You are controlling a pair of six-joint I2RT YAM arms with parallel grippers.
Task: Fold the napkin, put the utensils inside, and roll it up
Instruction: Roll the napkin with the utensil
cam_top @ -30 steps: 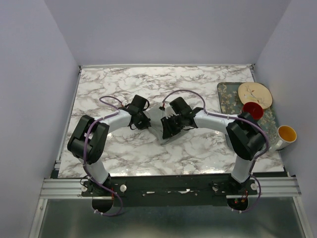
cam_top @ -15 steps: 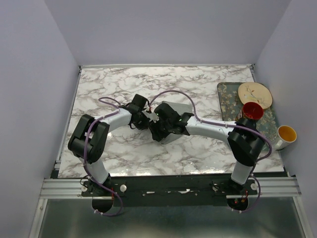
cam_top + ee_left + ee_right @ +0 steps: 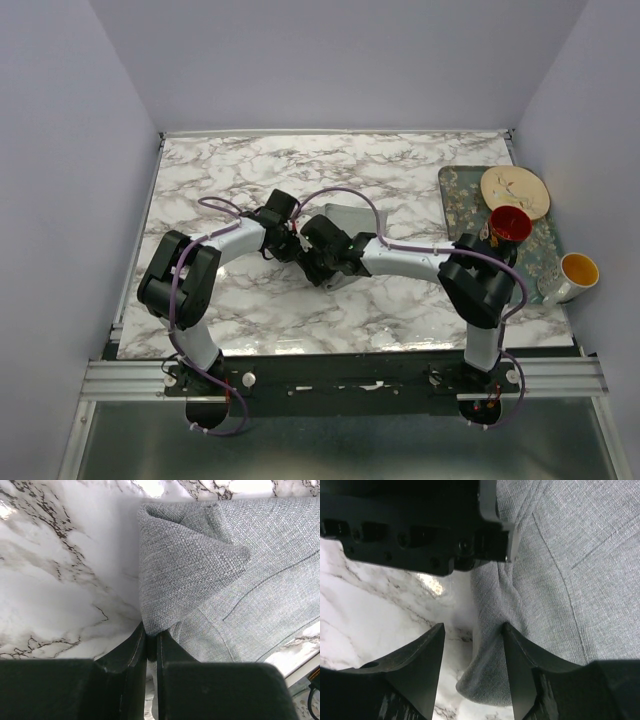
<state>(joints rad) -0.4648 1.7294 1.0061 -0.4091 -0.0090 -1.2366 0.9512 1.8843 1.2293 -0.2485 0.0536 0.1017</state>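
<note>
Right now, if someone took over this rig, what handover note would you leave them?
Left gripper: shut on a folded-over corner of the napkin.
Right gripper: open, jaws astride the napkin's edge, not gripping.
Things: napkin lies mid-way across the marble table. The patterned tray at the right edge holds a plate and a red cup. No utensils show in any view.
Done: fold begun.
Left: finish the fold, find and place the utensils, roll up.
</note>
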